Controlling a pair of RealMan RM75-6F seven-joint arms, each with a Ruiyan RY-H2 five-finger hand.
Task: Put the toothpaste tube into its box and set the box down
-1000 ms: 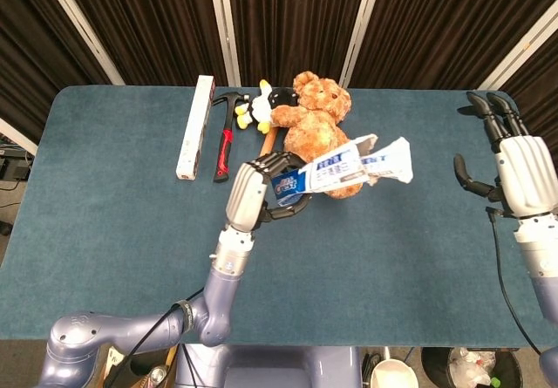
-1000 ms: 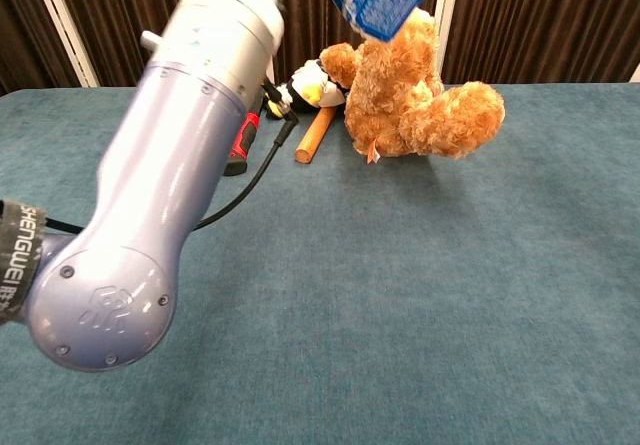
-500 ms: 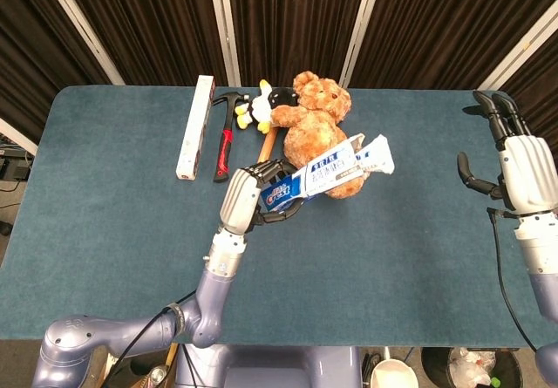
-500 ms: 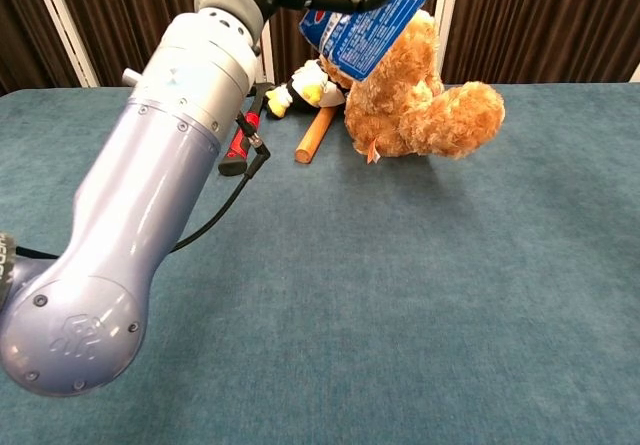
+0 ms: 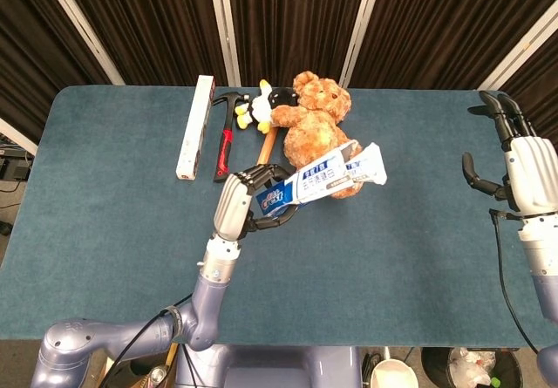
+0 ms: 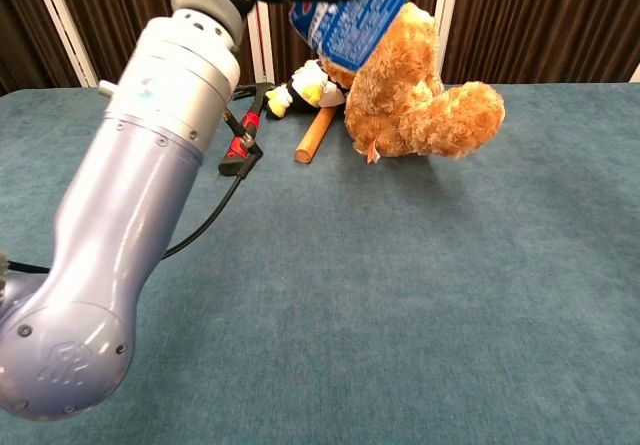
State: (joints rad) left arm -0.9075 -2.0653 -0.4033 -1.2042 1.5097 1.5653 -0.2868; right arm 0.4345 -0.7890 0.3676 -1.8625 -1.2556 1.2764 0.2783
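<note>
In the head view, your left hand point(image 5: 237, 203) holds the blue-and-white cardboard toothpaste box point(image 5: 324, 177) in its fingers, above the bench, just before the brown plush bear point(image 5: 312, 125). Your right hand point(image 5: 521, 161) has fingers apart, far right of the bear.

In the chest view, the box point(image 6: 355, 10) overlaps the bear point(image 6: 415, 95) from above.

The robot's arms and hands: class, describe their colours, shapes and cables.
The left arm is a glossy lavender-grey tube with rounded joints; a black cable loops off it. The left hand has a pale grey back and dark fingers. The right hand matches, white-grey backed with black fingers, and a thin black cable trails along its forearm.
</note>
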